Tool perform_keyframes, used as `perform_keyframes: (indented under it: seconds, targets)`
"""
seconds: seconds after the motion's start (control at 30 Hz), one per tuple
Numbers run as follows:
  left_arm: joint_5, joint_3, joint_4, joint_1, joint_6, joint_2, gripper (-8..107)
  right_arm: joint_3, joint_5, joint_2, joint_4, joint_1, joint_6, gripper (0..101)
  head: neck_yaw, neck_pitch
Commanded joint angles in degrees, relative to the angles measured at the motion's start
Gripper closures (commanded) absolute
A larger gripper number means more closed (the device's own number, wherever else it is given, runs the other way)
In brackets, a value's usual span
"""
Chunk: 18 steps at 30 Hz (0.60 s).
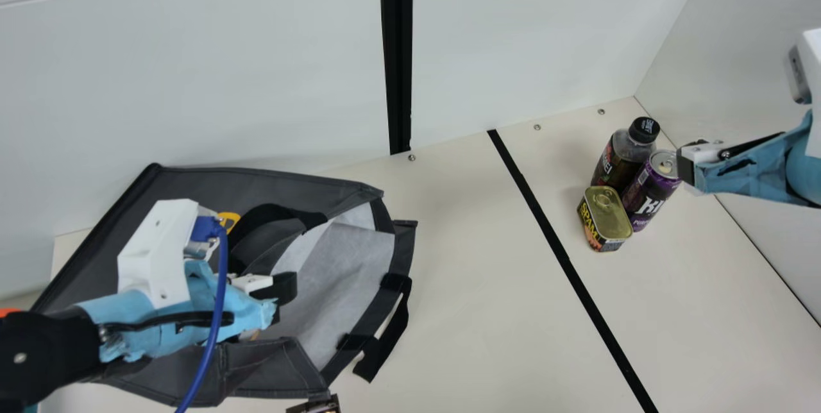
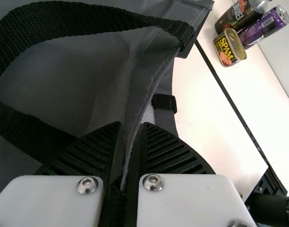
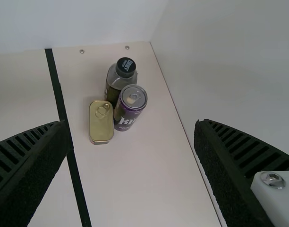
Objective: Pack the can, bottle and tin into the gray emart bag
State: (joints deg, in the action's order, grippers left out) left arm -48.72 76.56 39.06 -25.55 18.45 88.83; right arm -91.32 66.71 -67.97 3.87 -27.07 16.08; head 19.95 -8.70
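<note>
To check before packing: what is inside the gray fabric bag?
Inside the bag, pale gray lining shows. The black ribbed left claw and its arm cover part of the opening, so the deeper part cannot be seen.

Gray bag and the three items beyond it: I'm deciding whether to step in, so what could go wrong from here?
The left hand pinches only a fold of the gray bag; if that slips, the mouth may sag.
The can stands close against the bottle and tin, so the open right hand could knock a neighbor.
The looped black handle might snag something going in.
</note>
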Motion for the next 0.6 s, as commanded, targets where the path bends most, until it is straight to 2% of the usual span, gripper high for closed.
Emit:
perform_keyframes:
  seconds: [0.0,0.57]
  targets:
    - [0.0,0.0,0.0,0.0,0.0,0.0,89,0.0,-0.3,-0.6,-0.1,-0.3,0.4,10,0.0,-1.3]
    - [0.0,0.0,0.0,0.0,0.0,0.0,89,1.4,-2.8,-6.0,-0.9,-2.3,2.8,10,0.0,-1.3]
